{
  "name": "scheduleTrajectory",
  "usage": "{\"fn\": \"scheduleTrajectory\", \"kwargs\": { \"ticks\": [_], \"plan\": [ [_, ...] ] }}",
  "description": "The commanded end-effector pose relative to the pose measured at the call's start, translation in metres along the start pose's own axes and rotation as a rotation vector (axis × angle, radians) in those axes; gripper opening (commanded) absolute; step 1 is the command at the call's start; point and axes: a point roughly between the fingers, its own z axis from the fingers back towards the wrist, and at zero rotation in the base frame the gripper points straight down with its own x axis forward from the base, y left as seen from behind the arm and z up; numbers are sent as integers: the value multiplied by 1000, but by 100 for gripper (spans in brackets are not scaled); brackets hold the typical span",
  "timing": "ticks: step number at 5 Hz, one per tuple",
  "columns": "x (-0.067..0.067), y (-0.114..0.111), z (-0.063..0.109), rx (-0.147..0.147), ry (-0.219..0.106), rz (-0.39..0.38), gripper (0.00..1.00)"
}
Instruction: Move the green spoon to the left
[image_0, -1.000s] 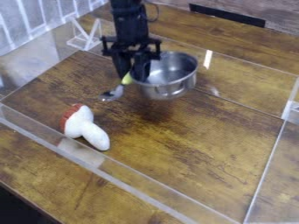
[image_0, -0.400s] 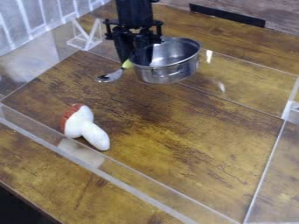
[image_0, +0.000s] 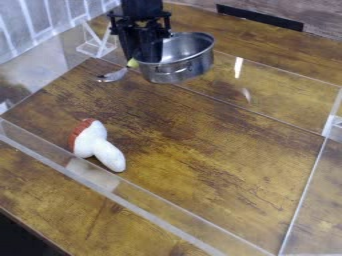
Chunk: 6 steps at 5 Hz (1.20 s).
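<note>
One brown wooden table (image_0: 201, 150) is edged by clear panels. The green spoon (image_0: 116, 73), silver bowl low, seems pinched in the partly closed gripper (image_0: 135, 62), beside a steel pot (image_0: 181, 55).

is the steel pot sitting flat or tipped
Tipped. The steel pot is tilted, its open mouth facing the camera and right rim higher than its near side, beside the gripper. It looks empty.

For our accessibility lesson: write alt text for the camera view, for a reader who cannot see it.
A black robot tool holds a green spoon beside a tilted steel pot at the back of a wooden table. A white toy with a red cap lies nearer, on the left.
</note>
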Motion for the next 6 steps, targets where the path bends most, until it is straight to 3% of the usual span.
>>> {"fn": "scheduleTrajectory", "kwargs": {
  "ticks": [1, 2, 4, 6],
  "plan": [
    [-7, -8, 35, 28, -104, 34, 0],
    [-17, -19, 35, 26, -111, 61, 0],
    [-23, -22, 39, 22, -94, -18, 0],
    [-24, -52, 37, 20, -95, -2, 0]
  ]
}}
